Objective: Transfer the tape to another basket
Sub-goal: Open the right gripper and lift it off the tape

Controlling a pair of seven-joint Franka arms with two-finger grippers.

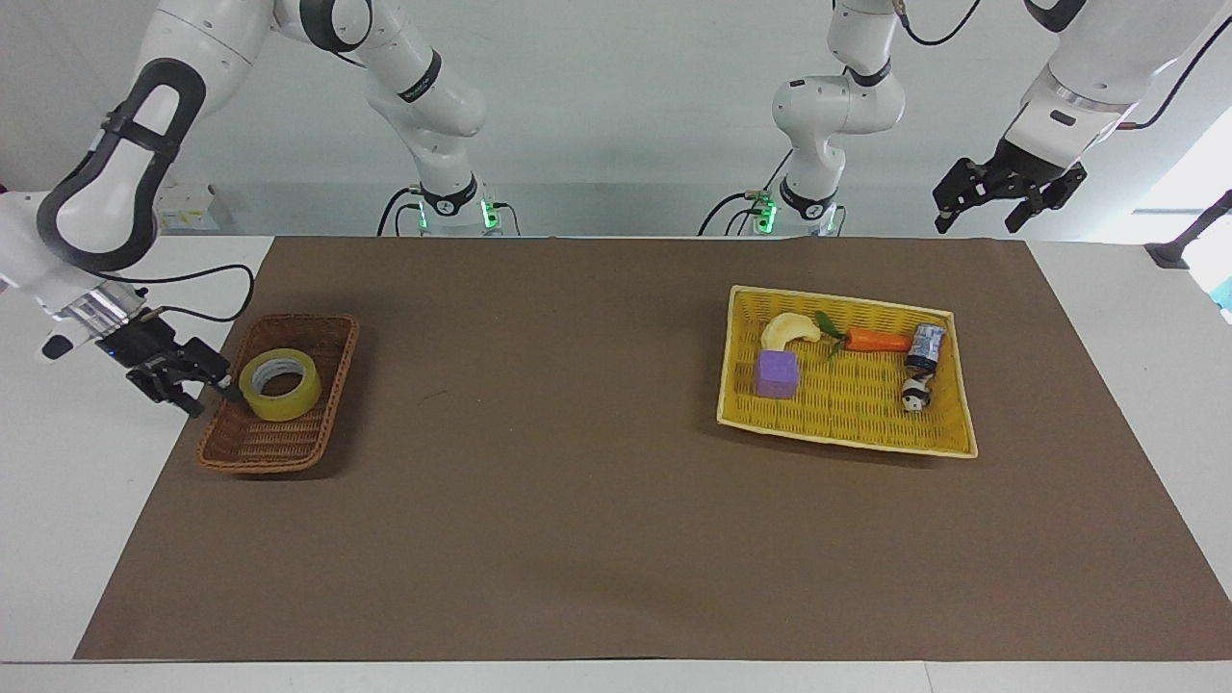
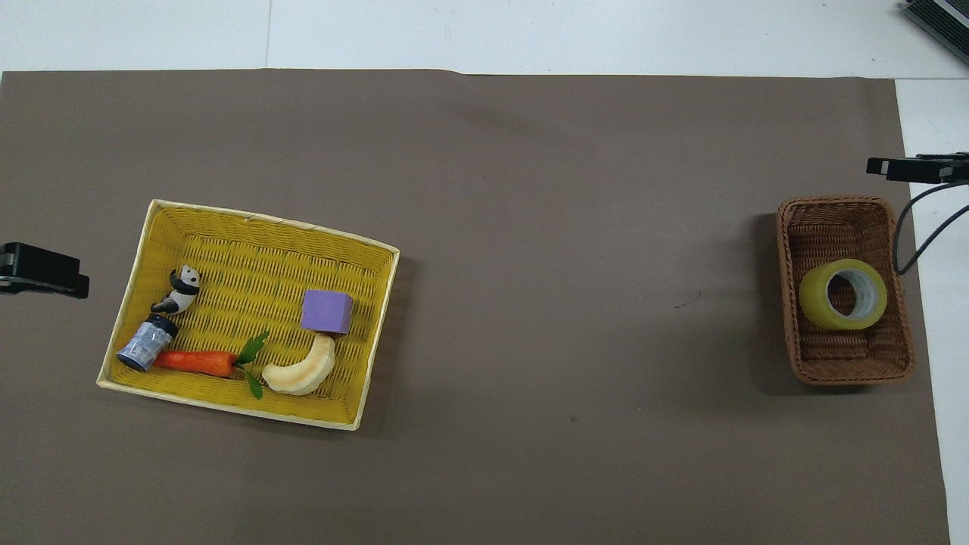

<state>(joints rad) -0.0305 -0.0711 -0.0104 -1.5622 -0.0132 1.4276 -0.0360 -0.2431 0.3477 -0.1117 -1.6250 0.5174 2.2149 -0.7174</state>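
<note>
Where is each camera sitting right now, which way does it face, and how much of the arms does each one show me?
Facing view: high across the table, facing the robots; both arms in part, right gripper beside the brown basket, left gripper raised, waiting.
Overhead view: above the robots' end, looking steeply down; only gripper tips show.
Shared: tape in the brown basket, yellow basket, half a turn apart.
</note>
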